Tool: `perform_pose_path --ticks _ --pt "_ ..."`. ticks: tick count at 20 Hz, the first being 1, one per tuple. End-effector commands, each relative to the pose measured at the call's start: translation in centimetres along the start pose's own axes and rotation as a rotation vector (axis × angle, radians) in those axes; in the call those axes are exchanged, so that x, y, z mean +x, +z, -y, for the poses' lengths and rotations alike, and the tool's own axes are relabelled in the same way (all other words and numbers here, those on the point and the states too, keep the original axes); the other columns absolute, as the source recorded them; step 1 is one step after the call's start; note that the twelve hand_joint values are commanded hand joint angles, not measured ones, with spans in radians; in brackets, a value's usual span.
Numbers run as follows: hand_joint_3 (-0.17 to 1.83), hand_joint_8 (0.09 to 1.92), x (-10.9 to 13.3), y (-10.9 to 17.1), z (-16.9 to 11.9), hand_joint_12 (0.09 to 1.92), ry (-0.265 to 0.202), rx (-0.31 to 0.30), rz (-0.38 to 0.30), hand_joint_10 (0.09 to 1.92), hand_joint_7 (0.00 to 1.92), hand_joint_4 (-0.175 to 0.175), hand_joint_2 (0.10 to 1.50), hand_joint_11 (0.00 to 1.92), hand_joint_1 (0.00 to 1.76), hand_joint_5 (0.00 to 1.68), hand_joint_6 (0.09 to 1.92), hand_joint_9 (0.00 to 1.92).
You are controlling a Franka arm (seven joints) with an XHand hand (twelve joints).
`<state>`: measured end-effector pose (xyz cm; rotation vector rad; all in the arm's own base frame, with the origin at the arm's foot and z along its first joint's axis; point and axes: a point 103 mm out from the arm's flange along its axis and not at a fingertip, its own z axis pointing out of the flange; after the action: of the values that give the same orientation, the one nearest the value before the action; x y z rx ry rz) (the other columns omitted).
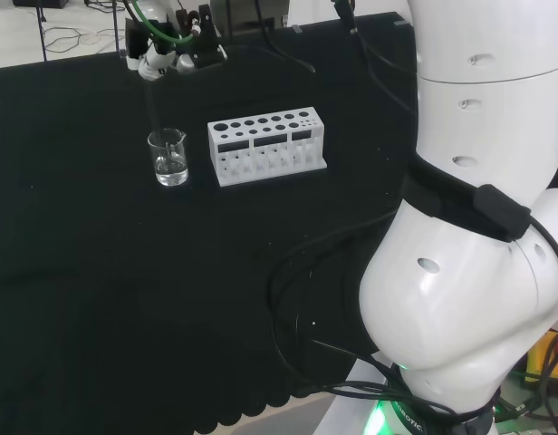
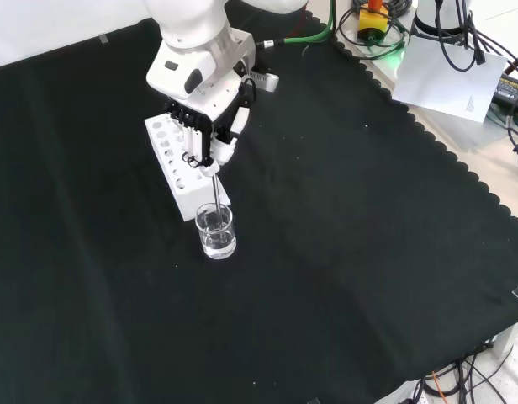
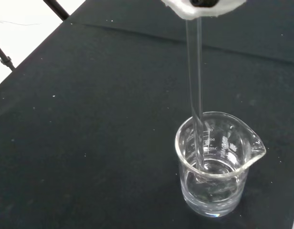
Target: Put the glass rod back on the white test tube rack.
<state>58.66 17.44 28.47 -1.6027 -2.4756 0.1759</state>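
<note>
Nearest us in the wrist view stands the small clear glass beaker (image 3: 216,164), some clear liquid at its bottom. The thin clear glass rod (image 3: 195,86) stands upright in it, pinched at its top by our black and white hand's (image 2: 210,139) curled fingers (image 2: 219,156). The white holed test tube rack (image 1: 266,145) sits just beside the beaker on the black-clothed worktop (image 1: 125,299).

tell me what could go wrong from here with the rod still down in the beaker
The hand pinches the glass rod, whose lower end stands in the liquid inside the beaker. Moving sideways before lifting clear could tip the beaker. The wet rod may drip on the black cloth. The holes of the white rack are small, so the tip might miss one.
</note>
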Motion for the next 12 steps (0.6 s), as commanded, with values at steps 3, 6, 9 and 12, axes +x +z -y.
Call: perform_pose_path --ticks 3,6,9,12 --pt "-0.17 1.11 -0.3 -0.5 0.1 0.7 0.012 -0.005 -0.024 0.75 1.48 -0.175 1.08 1.76 1.22 1.23 0.63 1.76" --pt "-0.17 1.11 0.1 -1.4 0.3 0.7 0.003 -0.016 -0.024 0.75 1.48 -0.175 1.08 1.76 1.22 1.23 0.63 1.76" --pt "-0.17 1.11 0.2 -2.7 1.0 0.7 0.004 -0.038 -0.026 0.75 1.48 -0.175 1.08 1.76 1.22 1.23 0.63 1.76" --pt "-0.17 1.11 0.4 -3.8 1.6 0.7 0.015 -0.035 -0.011 0.75 1.49 -0.175 1.08 1.76 1.22 1.23 0.63 1.76"
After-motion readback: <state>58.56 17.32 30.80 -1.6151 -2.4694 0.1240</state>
